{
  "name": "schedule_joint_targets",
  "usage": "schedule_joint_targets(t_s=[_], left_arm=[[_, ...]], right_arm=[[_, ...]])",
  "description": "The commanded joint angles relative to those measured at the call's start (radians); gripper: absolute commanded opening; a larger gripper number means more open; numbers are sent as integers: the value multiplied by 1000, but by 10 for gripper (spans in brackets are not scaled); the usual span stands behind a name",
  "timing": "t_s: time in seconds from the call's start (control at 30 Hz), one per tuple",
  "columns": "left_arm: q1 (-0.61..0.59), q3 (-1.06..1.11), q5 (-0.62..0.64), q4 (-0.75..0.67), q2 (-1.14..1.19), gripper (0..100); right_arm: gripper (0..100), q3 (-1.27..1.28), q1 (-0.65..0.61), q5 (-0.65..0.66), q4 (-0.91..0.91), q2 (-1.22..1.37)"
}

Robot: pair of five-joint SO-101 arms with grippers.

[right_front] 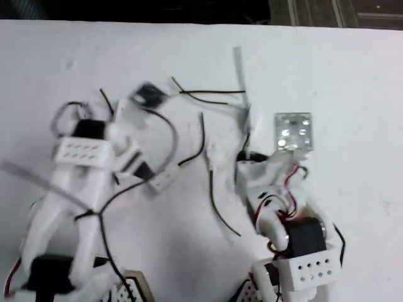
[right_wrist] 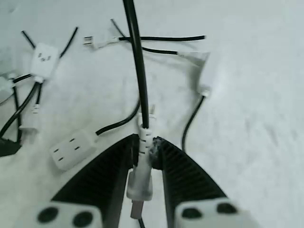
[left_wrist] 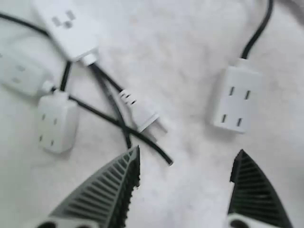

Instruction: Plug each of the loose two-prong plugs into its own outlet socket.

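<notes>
My right pincer (right_wrist: 146, 142) was clamped on a white plug (right_wrist: 139, 178); my left pincer (left_wrist: 187, 156) gaped wide near a loose plug (left_wrist: 142, 114).

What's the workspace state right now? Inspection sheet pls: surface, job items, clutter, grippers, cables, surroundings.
Surface: white table, no spills seen.
Job's things: loose plug lying flat, unplugged; outlet socket and second outlet socket near it, slots facing up and empty; held plug in the right gripper.
Clutter: none seen for sure; shiny square block by the right arm, cannot tell what it is.
Grippers: left gripper open over the table, holding nothing; right gripper shut on the held plug.
Cables: black cords strewn loose, some crossing beside the loose plug; held cord runs away from the right gripper.
Surroundings: dark background beyond the table's far edge.
</notes>
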Motion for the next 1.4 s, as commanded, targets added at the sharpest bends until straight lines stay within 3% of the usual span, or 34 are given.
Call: schedule_joint_targets(t_s=[0.0, 0.2, 0.37, 0.5, 0.77, 1.13, 1.37], left_arm=[[-168, 49, -2, 14, -91, 308], [-374, 229, -3, -63, -104, 306], [-461, 331, -2, -124, -104, 308], [-519, 388, 0, -158, -101, 308], [-561, 419, 34, -178, -105, 306], [-561, 423, 40, -180, -104, 306], [-561, 425, 40, -180, -101, 306]], right_arm=[[16, 37, -114, 28, -94, -2], [16, 270, -294, 153, -452, -2], [16, 404, -414, 158, -720, -2], [16, 483, -440, 158, -924, -1], [16, 508, -475, 158, -1181, 194], [16, 496, -515, 160, -1782, 799], [16, 436, -509, 160, -1910, 1013]])
